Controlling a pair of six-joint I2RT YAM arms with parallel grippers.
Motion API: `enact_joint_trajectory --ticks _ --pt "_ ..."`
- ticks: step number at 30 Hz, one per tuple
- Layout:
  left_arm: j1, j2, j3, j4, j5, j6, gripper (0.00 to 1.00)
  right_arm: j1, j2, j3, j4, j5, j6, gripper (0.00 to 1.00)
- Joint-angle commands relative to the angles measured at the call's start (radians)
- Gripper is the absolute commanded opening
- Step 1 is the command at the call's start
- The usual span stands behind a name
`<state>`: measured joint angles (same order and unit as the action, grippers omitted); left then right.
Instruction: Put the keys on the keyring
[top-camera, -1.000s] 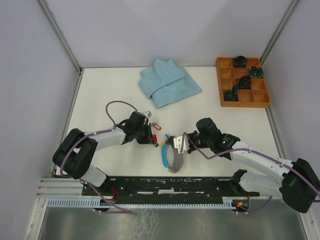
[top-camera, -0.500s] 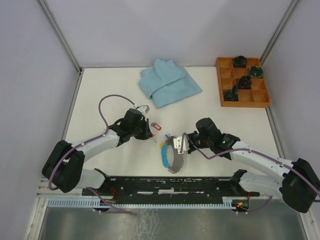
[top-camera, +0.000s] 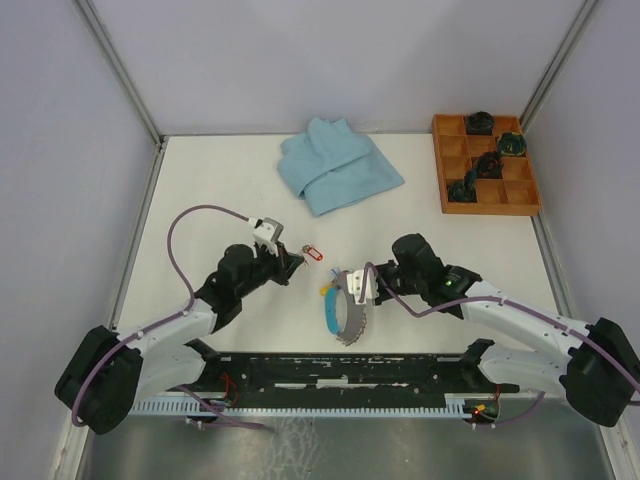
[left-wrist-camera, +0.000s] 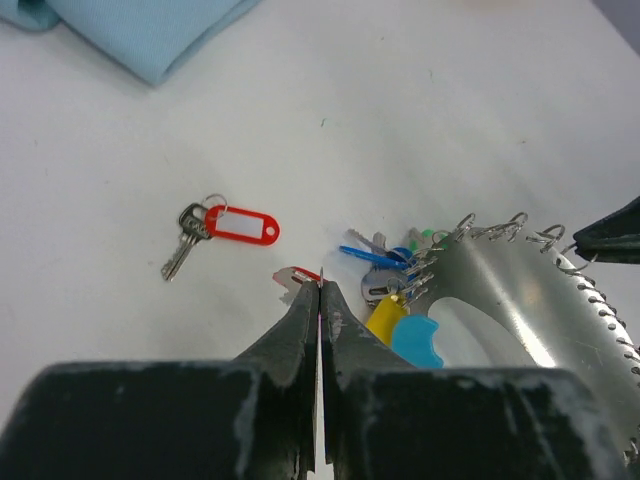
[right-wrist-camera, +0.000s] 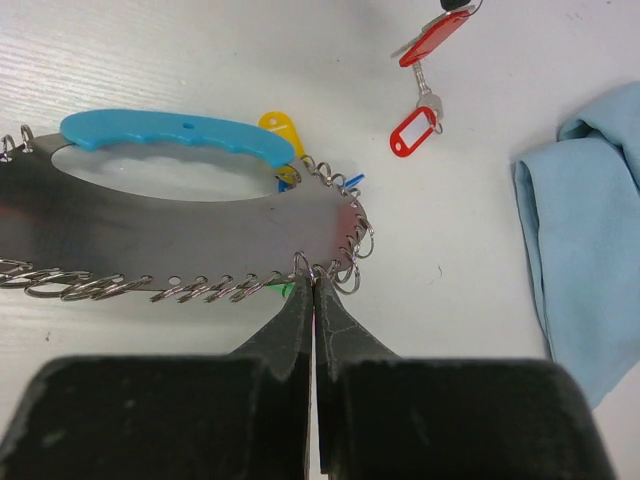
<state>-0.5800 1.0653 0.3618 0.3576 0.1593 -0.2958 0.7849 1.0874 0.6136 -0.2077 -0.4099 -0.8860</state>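
Left arm (top-camera: 190, 318) has risen from the counter (top-camera: 220, 190) beside the keyring (right-wrist-camera: 180, 225), gripped at its rim by clenched right fingers (right-wrist-camera: 290, 320). Left fingers (left-wrist-camera: 295, 330), newly clamped on 1 red-tagged key (left-wrist-camera: 297, 277), leave it unthreaded beside a loose key (left-wrist-camera: 240, 225).

Top view: hung high up behind the near edge of the white table (top-camera: 200, 190), looked down and forward over all of it, from far off. Took in the blue cloth (top-camera: 338, 165) and the wooden tray (top-camera: 452, 146) at the back.

Left wrist view: rode just behind the left gripper (left-wrist-camera: 320, 286), low and very near the table, faced forward past the black fingers (left-wrist-camera: 290, 340). Caught the red tag (left-wrist-camera: 241, 226) ahead and the keyring (left-wrist-camera: 500, 290) at right.

Right wrist view: rode just behind the right gripper (right-wrist-camera: 313, 276), close up, faced the keyring's edge.

Shared across all three: keyring, red tag, a bit of cloth.
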Motion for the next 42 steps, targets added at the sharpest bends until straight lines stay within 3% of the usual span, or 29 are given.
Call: enact_joint_trajectory --ticks 1,5,14,23,28,34,42 --pt "0.0 -0.035 -0.119 0.476 0.068 0.142 0.03 0.005 -0.035 0.075 0.018 0.003 0.049 0.01" --pt "-0.001 0.006 -0.183 0.675 0.116 0.223 0.03 0.005 -0.037 0.099 -0.006 0.022 0.064 0.01" --pt "-0.002 0.17 -0.153 0.901 0.368 0.312 0.03 0.005 0.015 0.201 -0.065 0.049 0.074 0.01" --pt "-0.006 0.298 -0.134 1.041 0.547 0.445 0.03 0.005 0.064 0.208 0.016 0.085 0.075 0.01" --pt "-0.009 0.314 -0.13 1.036 0.553 0.498 0.03 0.004 0.077 0.198 0.071 0.064 0.072 0.01" --pt "-0.042 0.278 -0.1 0.86 0.556 0.613 0.03 0.005 0.082 0.178 0.118 0.035 0.052 0.01" --pt "-0.07 0.251 -0.095 0.811 0.542 0.661 0.03 0.005 0.062 0.133 0.152 0.004 0.038 0.01"
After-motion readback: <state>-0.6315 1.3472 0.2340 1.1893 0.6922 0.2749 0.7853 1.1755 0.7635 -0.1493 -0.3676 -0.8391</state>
